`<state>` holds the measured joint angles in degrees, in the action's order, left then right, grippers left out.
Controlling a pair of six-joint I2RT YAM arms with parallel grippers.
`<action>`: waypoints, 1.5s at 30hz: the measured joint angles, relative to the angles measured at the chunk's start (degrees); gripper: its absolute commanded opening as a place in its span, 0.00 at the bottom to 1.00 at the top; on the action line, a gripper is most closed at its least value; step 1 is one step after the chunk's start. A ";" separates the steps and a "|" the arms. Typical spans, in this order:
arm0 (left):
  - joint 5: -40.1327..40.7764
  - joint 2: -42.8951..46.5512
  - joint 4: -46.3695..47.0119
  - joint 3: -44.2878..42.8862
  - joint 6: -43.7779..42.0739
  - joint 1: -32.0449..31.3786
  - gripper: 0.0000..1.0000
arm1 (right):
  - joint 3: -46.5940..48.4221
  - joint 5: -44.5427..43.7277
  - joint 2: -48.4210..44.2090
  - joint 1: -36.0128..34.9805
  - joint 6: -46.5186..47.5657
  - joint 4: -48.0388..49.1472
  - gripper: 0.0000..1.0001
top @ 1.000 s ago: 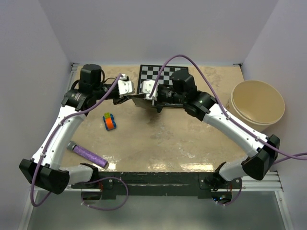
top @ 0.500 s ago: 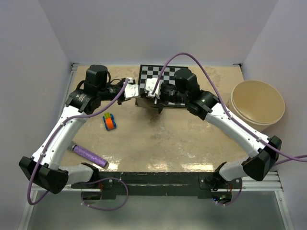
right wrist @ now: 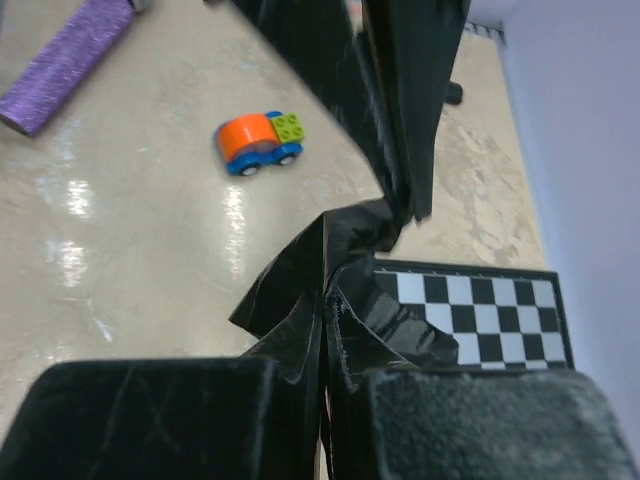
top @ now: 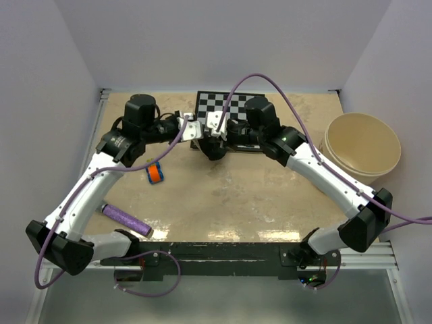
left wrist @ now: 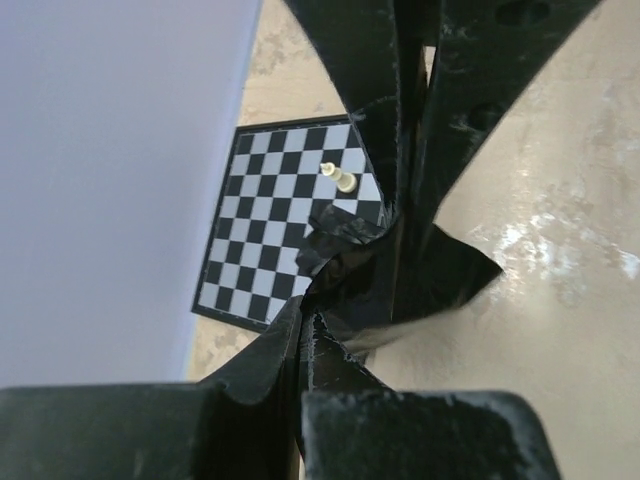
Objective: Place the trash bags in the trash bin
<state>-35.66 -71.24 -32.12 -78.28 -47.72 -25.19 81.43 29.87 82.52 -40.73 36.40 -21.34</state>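
The left pincer (top: 193, 129) and right pincer (top: 214, 127) each clamp the crumpled, glossy black trash bag (top: 214, 150) above the mottled tabletop (top: 256, 196).

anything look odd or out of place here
The glossy black plastic trash bag is crumpled into a wad, pinched by both the left gripper and right gripper at the black-and-white chessboard's near edge, far from the cream round plastic bin.
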 measured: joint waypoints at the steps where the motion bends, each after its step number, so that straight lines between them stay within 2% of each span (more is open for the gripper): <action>1: 1.60 0.35 1.60 1.14 -0.35 -1.27 0.00 | 0.20 1.33 0.09 0.20 0.02 -0.50 0.00; 5: 7.17 0.87 6.80 4.72 -4.39 -7.48 0.00 | 4.04 6.84 3.67 2.91 -1.86 -1.84 0.00; 9: 12.61 1.46 10.88 6.14 -10.43 -12.04 0.00 | 6.51 8.81 9.88 7.85 -10.08 1.25 0.00; 15: 17.49 1.66 15.37 11.56 -19.41 -15.50 0.00 | 8.83 14.93 11.50 9.64 -12.70 0.24 0.00; 18: 20.00 1.57 18.47 12.96 -22.08 -16.15 0.00 | 10.99 19.37 10.82 9.70 -14.45 -0.55 0.00; 23: 23.47 3.13 23.63 15.17 -22.80 -16.50 0.00 | 11.02 18.10 8.74 10.78 -18.01 2.29 0.00; 26: 24.55 4.90 26.12 16.35 -21.92 -16.46 0.00 | 9.20 14.71 6.67 10.16 -16.17 2.47 0.00; 29: 25.75 5.38 28.81 15.67 -21.99 -16.35 0.00 | 8.57 16.17 6.36 9.99 -12.72 -0.07 0.00; 34: 25.79 3.37 27.08 14.64 -22.32 -15.04 0.00 | 10.54 21.51 6.36 9.99 -13.73 -0.81 0.00; 39: 25.24 5.22 25.88 15.30 -22.51 -15.52 0.00 | 11.45 18.78 6.36 10.01 -15.26 2.10 0.00; 45: 25.64 4.74 30.77 14.34 -25.16 -16.04 0.00 | 11.43 16.59 7.34 9.11 -9.03 -2.97 0.00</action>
<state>-10.02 -66.50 -1.34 -63.94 -72.88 -41.23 92.86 46.46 89.86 -31.62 27.38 -24.32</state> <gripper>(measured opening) 0.010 0.006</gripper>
